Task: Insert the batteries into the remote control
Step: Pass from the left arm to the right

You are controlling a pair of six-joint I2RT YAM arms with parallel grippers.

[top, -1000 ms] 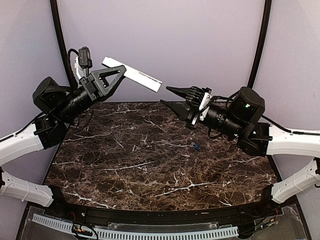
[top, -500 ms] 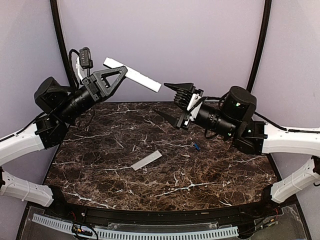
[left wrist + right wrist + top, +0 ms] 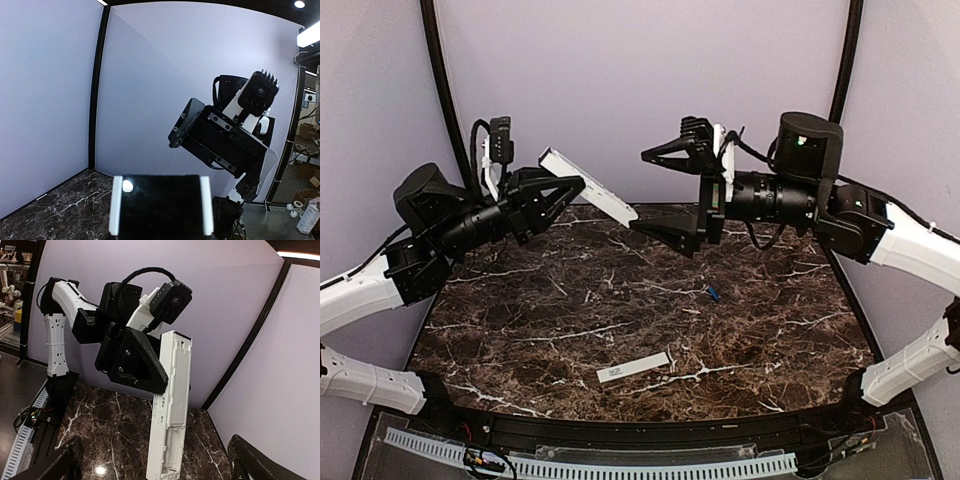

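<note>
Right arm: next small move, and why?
Probably close the right gripper on the free end of the remote control. Its jaws stand open and empty, and the left gripper holds the remote control aloft with that end beside them.

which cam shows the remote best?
Right wrist: the remote control is close, open back facing the camera, in the left end effector. Top external shows it small. Left wrist doesn't clearly show it.
</note>
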